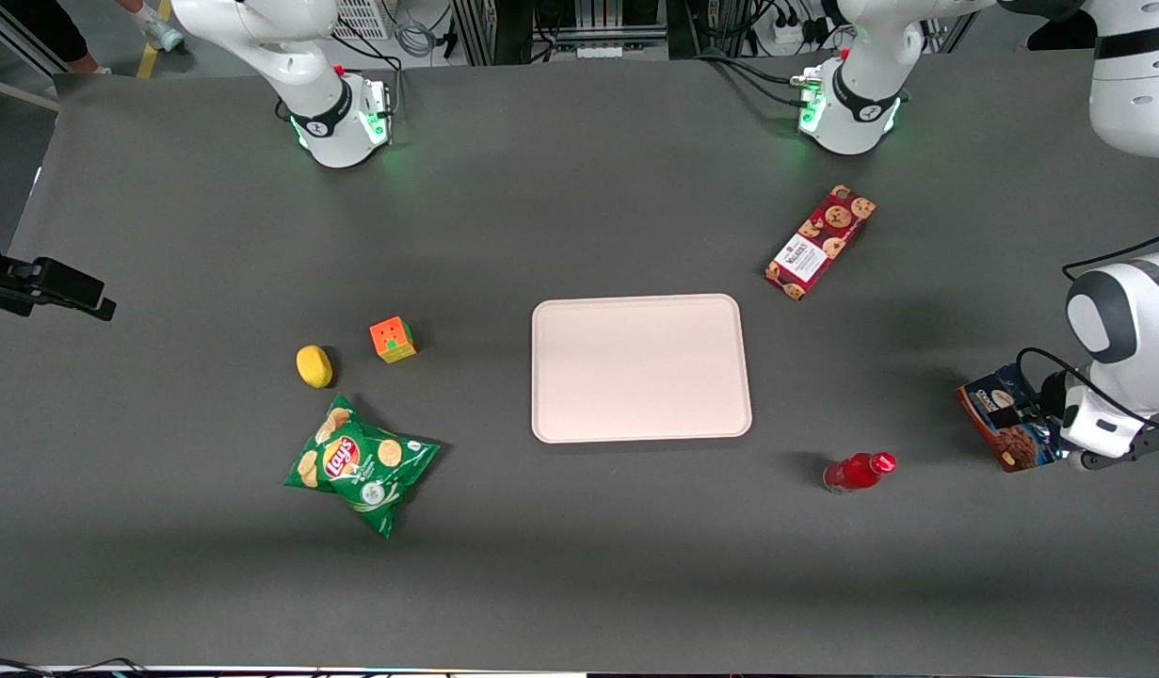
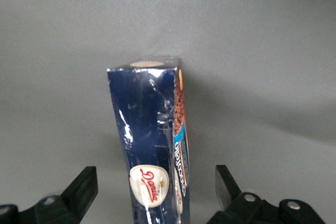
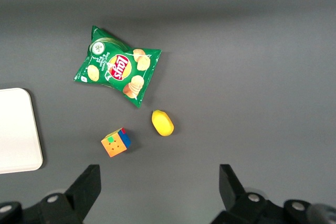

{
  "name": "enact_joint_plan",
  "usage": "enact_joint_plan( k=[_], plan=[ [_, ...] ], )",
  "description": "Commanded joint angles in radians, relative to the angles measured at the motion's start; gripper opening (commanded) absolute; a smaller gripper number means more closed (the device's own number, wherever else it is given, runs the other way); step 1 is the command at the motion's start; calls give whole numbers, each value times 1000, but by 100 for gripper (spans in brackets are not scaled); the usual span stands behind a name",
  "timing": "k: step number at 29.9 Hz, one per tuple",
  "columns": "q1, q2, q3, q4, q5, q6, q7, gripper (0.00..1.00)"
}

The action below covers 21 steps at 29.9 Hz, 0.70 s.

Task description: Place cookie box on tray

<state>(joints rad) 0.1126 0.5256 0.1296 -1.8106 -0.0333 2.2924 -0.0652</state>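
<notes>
Pincer (image 2: 155, 190) spread around upright cookie box (image 2: 152, 140), tray (image 1: 640, 367) well apart

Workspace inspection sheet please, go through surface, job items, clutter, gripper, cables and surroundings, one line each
Surface: dark grey table, no spills seen.
Cookie box: cookie box stands on edge at the working arm's end of the table, not yet on the tray.
Tray: tray mid-table, nothing on it.
Clutter: red cookie box and red bottle near the tray; chips bag, lemon and puzzle cube toward the parked arm's end.
Gripper: left gripper at the cookie box, fingers open, one each side, not touching.
Cables: black cable looping by the working wrist.
Surroundings: equipment racks and cables past the table edge.
</notes>
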Motion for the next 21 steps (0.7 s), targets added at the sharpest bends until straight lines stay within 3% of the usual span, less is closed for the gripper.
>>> enact_joint_plan(
  k=[1,10,16,21],
  plan=[
    [-4,-22,5,-30,-25,13,25,62],
    [-11,-25,5,-26,-28,2,25,15],
    [-21,-58,-1,-10,-27,-16,25,11],
    [-25,-110,-13,45,-25,-143,13,11]
  ],
)
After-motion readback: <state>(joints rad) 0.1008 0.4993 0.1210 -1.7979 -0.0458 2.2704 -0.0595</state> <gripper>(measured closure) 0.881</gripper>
